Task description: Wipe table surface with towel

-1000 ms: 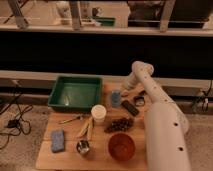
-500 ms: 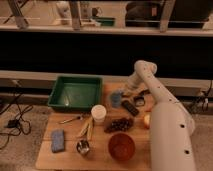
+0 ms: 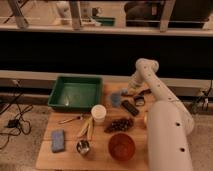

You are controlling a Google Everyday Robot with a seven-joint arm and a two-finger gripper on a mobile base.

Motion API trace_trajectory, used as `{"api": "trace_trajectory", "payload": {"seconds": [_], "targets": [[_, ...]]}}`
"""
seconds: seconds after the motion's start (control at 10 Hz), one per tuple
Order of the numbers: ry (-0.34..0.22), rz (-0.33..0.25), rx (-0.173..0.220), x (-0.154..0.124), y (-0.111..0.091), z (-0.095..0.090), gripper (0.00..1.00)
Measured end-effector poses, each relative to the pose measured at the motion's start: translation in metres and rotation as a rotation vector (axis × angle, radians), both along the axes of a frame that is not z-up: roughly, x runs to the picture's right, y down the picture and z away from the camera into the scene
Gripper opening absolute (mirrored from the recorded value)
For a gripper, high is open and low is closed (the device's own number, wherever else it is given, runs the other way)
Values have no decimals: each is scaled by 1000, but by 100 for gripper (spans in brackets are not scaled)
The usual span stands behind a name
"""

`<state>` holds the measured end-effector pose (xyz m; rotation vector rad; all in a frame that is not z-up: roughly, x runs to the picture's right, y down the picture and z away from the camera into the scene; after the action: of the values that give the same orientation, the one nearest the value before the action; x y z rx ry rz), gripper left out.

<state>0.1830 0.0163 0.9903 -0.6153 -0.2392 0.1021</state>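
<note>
Beside the green bin (image 3: 75, 78), the end effector (image 3: 125, 94) sat shut beside the towel (image 3: 116, 99), just above the counter (image 3: 65, 161). Wiping seemed underway, and the next stroke called for uncluttered wood.

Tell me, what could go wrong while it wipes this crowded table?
The shut pincer sits at the far side of the light-brown wooden tabletop, beside the small blue-grey towel. A sweep might tip the white cup or shove the black oblong object and dark grape bunch off the edge.
</note>
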Motion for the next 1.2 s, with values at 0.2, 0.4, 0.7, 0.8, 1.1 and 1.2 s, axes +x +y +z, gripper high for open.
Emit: {"api": "trace_trajectory", "payload": {"seconds": [0.2, 0.4, 0.7, 0.8, 1.1, 1.2], "targets": [[38, 2, -18, 5, -2, 8, 0], [57, 2, -29, 5, -2, 17, 0], [48, -1, -36, -8, -1, 26, 0], [30, 1, -33, -14, 0, 27, 0], [-39, 15, -9, -28, 0, 21, 0], [-54, 14, -3, -30, 1, 16, 0]]}}
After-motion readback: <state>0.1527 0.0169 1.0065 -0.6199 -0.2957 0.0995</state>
